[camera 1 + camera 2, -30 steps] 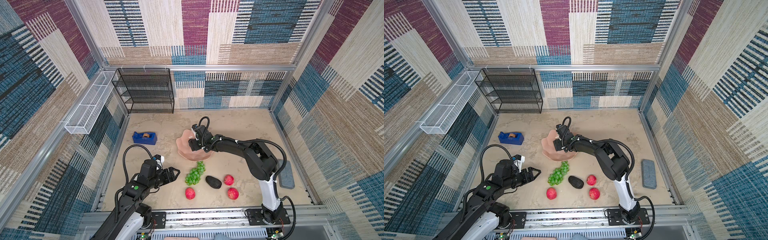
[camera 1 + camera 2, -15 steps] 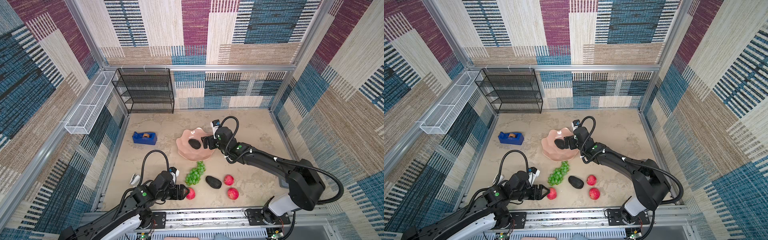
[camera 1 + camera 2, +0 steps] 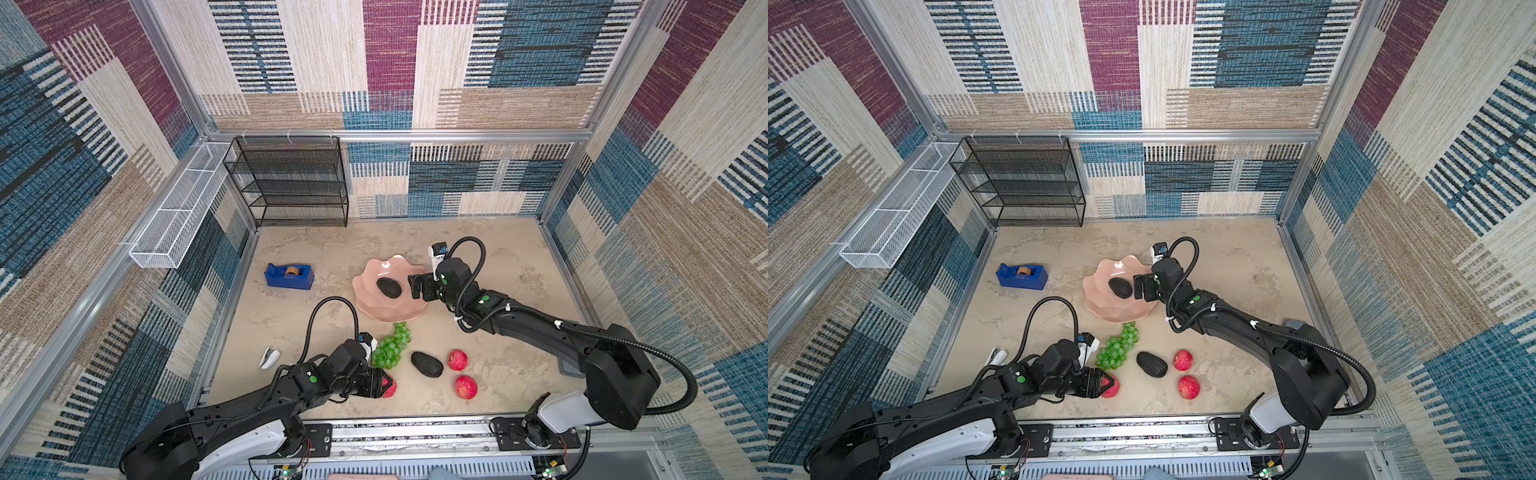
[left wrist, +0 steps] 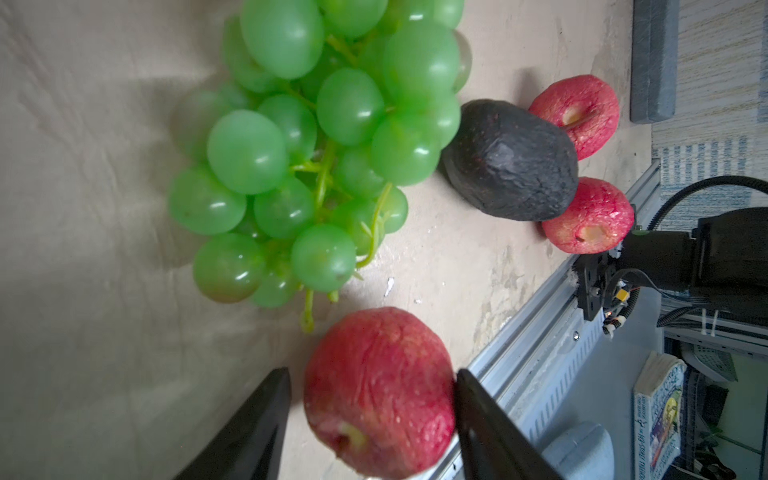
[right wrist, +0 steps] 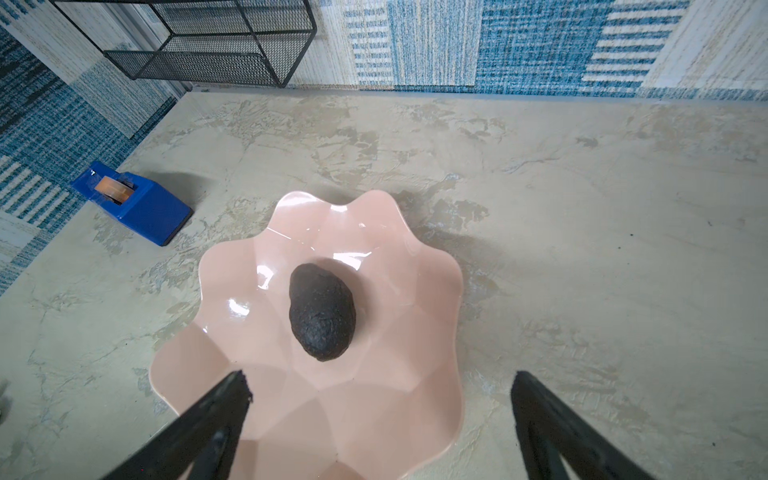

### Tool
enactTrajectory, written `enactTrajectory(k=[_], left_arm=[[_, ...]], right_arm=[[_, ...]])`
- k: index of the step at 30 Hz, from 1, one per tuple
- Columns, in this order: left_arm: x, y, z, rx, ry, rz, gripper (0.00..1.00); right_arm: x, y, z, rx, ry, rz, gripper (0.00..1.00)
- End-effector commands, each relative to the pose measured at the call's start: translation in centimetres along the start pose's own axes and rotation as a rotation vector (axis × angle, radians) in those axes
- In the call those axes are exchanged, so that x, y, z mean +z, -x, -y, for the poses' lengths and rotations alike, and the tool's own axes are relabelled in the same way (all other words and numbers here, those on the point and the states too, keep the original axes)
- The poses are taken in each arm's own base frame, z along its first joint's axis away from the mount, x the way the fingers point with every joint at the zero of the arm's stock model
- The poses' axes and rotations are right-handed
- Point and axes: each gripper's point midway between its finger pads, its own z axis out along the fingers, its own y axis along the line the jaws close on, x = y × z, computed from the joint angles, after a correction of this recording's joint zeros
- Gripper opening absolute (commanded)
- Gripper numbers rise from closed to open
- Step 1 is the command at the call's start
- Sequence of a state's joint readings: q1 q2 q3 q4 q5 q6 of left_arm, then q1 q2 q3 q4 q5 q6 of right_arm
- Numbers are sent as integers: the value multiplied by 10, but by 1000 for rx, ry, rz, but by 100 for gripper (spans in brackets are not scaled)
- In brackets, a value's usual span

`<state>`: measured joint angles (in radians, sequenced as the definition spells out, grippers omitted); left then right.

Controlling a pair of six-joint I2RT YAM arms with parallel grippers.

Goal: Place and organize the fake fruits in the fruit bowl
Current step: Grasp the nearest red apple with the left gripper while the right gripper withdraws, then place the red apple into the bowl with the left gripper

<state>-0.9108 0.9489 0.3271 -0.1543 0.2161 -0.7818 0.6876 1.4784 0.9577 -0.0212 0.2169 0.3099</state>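
Swinging in from the table's left side, the left arm has dropped onto the front apple (image 4: 376, 390), while the right arm has backed off the bowl and let go of an avocado. The left gripper (image 3: 380, 384) lies low along the table with the apple squarely between its narrowed jaws. One finger (image 4: 478, 399) touches the skin and a sliver of light shows by the other, so whether the pinch has bitten cannot be told. The apple is round with no long axis to line up on, and its stem dimple is tipped sideways. It rests at the table's front edge, just beside the grapes (image 3: 390, 349).

Judged from here, the carry runs back over the grapes to the pale-pink fruit bowl (image 3: 374, 309), and this arm is the nearer to the apple. The bowl avocado (image 5: 322, 311) lies in the bowl's middle. The right gripper (image 5: 382, 378) hangs empty at the bowl's right rim, jaws spread wide. A second avocado (image 3: 427, 364) and two more apples (image 3: 457, 360) (image 3: 466, 387) wait on the table further right.

Only the left wrist view shows finger against apple. In both top views the gripper body hides it. Only those top views show the way to the bowl.
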Motion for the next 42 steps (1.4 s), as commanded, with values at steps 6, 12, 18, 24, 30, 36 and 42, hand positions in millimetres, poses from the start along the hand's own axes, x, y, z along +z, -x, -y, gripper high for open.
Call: enactTrajectory(k=[6,12,18,24,30,36,42], left_arm=[[-5,-2,-7,-1,19,18,46],[-33,17,11,50,29,66,43],[-88,73,26,214,209,175,48],[-73,150,29,231,287,143,48],[-32,204,8,243,373,63,47],[5,217,-26,185,467,-72,47],[28,212,-49,145,519,-137,51]], right_arm=[[-2,6,5,16,-23,42,100],[-6,10,10,23,-39,61,100],[-14,8,16,19,-56,55,100],[-28,-11,30,26,-101,2,100],[-52,-55,50,103,-154,-134,100],[-80,-96,66,177,-209,-269,97],[-100,-137,72,220,-256,-393,94]])
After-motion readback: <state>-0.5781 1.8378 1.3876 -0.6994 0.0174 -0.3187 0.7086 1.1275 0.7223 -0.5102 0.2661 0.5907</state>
